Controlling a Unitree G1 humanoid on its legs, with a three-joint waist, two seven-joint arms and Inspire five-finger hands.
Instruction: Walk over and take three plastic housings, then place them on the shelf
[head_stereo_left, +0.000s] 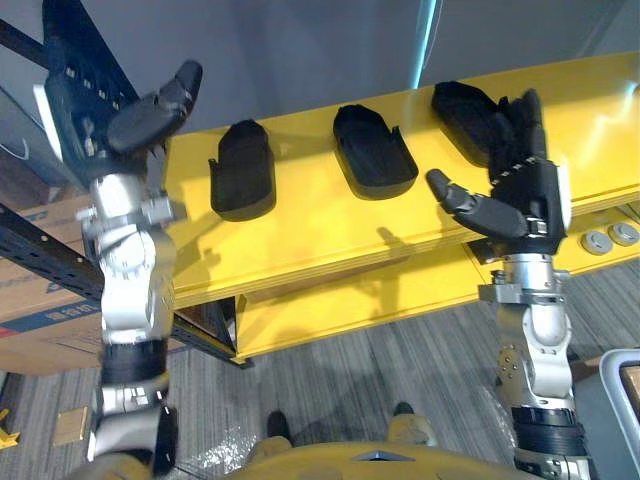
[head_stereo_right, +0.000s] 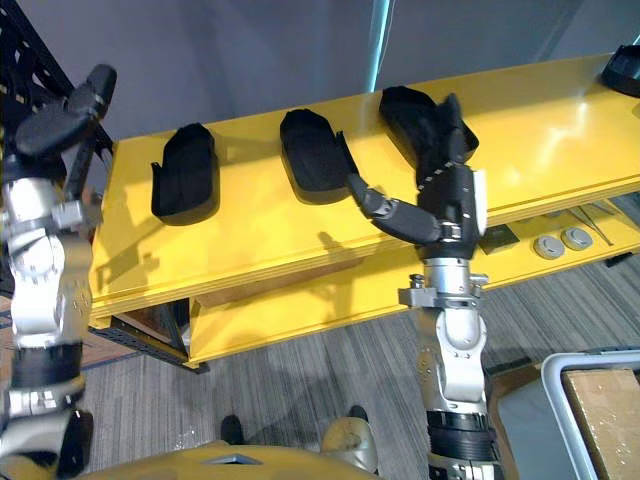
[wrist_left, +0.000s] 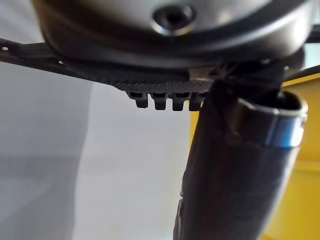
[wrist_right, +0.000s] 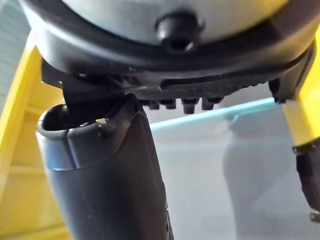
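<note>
Right hand (head_stereo_left: 520, 200) spread, empty, just in front of rightmost plastic housing (head_stereo_left: 462, 110) on yellow shelf (head_stereo_left: 300, 240); long axis points away from robot. Left hand (head_stereo_left: 150, 110) relaxed, empty, near leftmost housing (head_stereo_left: 243, 168)

black housings (head_stereo_left: 243, 168), yellow shelf (head_stereo_left: 320, 232), grey floor (head_stereo_left: 400, 348)

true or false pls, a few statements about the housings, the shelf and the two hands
1. Three plastic housings lie on the yellow shelf: true, the left housing, middle housing and right housing.
2. The housings are stacked: false, they lie side by side, apart.
3. The right hand grips a housing: false, its fingers are straight and it holds nothing.
4. The left hand is open, raised near the shelf's left end: true.
</note>
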